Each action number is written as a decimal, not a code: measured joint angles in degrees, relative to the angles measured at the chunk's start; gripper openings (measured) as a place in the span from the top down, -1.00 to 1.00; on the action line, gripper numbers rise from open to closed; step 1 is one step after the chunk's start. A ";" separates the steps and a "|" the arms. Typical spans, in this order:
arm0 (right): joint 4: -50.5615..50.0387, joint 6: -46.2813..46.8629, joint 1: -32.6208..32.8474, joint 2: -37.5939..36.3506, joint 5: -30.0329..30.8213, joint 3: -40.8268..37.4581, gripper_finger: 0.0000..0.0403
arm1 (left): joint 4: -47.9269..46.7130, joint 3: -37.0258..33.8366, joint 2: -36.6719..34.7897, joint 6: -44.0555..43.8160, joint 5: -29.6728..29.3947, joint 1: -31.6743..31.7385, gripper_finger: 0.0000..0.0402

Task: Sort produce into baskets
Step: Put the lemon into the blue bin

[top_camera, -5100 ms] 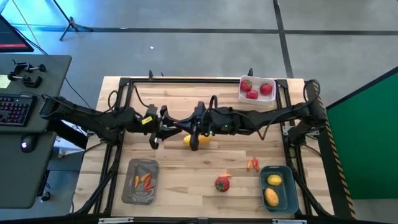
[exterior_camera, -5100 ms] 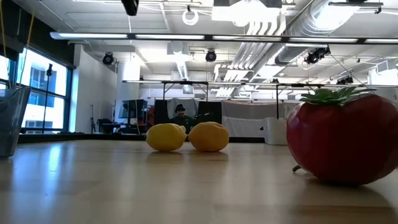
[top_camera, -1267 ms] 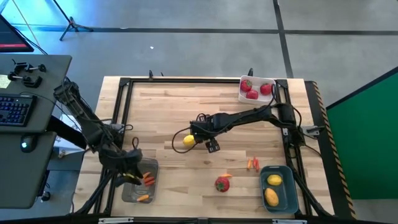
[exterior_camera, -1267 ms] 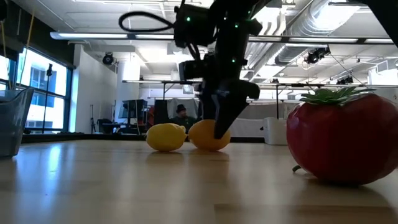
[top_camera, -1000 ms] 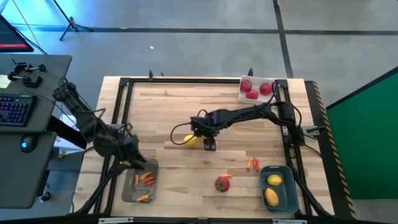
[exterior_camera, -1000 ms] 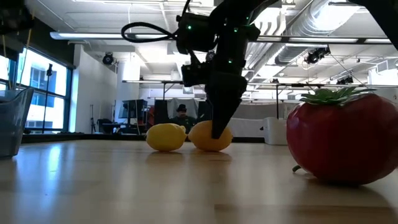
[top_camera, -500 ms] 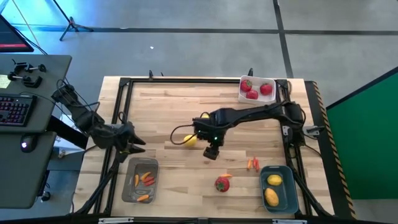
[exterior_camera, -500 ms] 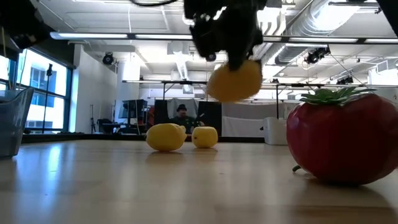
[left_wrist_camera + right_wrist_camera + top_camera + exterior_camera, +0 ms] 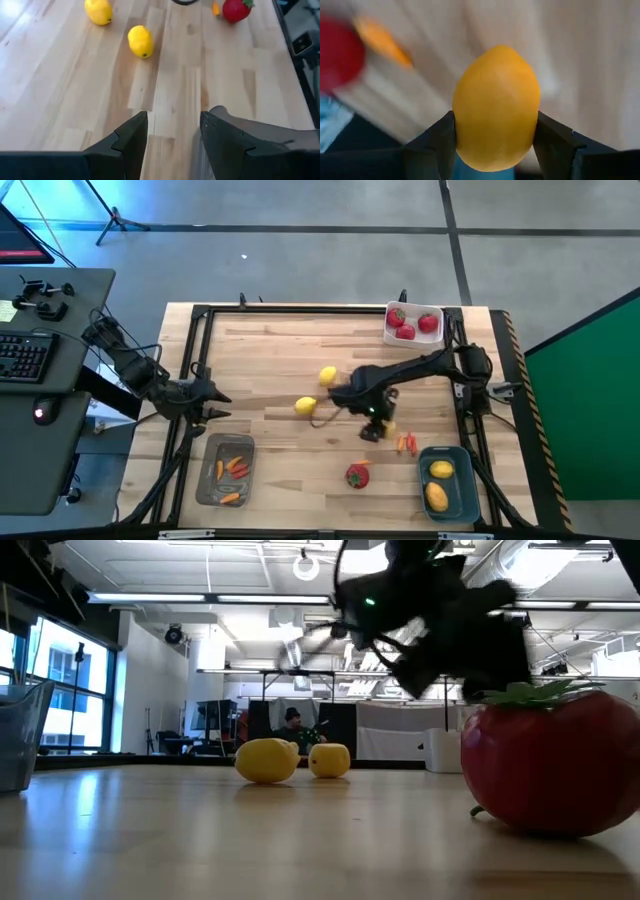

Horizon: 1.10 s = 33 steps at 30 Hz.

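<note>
My right gripper (image 9: 376, 430) hangs above the table between the red fruit (image 9: 357, 475) and the orange peppers (image 9: 405, 443), shut on a yellow mango (image 9: 496, 112). Two lemons (image 9: 328, 376) (image 9: 305, 406) lie on the wood at mid-table. The blue basket (image 9: 462, 480) at the near right holds two mangoes. The white basket (image 9: 412, 311) at the far right holds three red fruits. The grey tray (image 9: 212, 480) at the near left holds peppers. My left gripper (image 9: 210, 402) stands open beyond the grey tray, with nothing between its fingers (image 9: 131, 136). My right gripper pinches the mango between its two fingers (image 9: 436, 139), which sit on the lemon's two opposite sides (image 9: 462, 125). The mango's pointed end sticks out past the fingertips. It is lifted clear of the table.
The big red fruit (image 9: 550, 765) stands close in front of the low camera. The dark frame rails (image 9: 190, 360) run along the table's left, right and far edges. Bare wood lies between the grey tray and the red fruit.
My right gripper has taken a mango up off the mid-table and carried it toward the table's near right, toward the blue basket. My left gripper has drawn back from over the grey tray toward the far edge, staying open.
</note>
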 joint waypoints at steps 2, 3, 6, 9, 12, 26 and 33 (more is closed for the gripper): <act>-3.47 -0.62 1.43 -0.20 -1.09 -0.59 0.02 | -0.01 -0.02 -0.07 -0.13 0.07 0.32 0.15; -5.20 -1.41 2.18 -0.43 -1.11 -0.18 0.02 | 0.05 -0.02 -0.11 -0.61 0.39 0.32 0.15; -10.21 -3.02 3.72 -2.50 -1.13 3.15 0.02 | 0.54 -0.02 -0.14 -1.05 2.69 0.32 0.15; -12.35 -0.58 4.56 -5.79 -1.82 7.02 0.02 | 0.17 -0.02 -0.13 -0.54 5.10 0.32 0.15; -12.32 4.31 4.96 -9.36 -3.65 8.24 0.02 | -0.79 -0.02 -0.11 1.45 6.40 0.30 0.15; -5.72 30.12 15.23 -18.59 -10.64 -6.03 0.02 | -2.86 -0.09 -0.11 -2.18 4.82 0.32 0.15; 0.85 47.83 20.15 -26.37 -10.64 -14.42 0.02 | -2.51 -0.09 -0.11 -10.23 4.83 0.32 0.15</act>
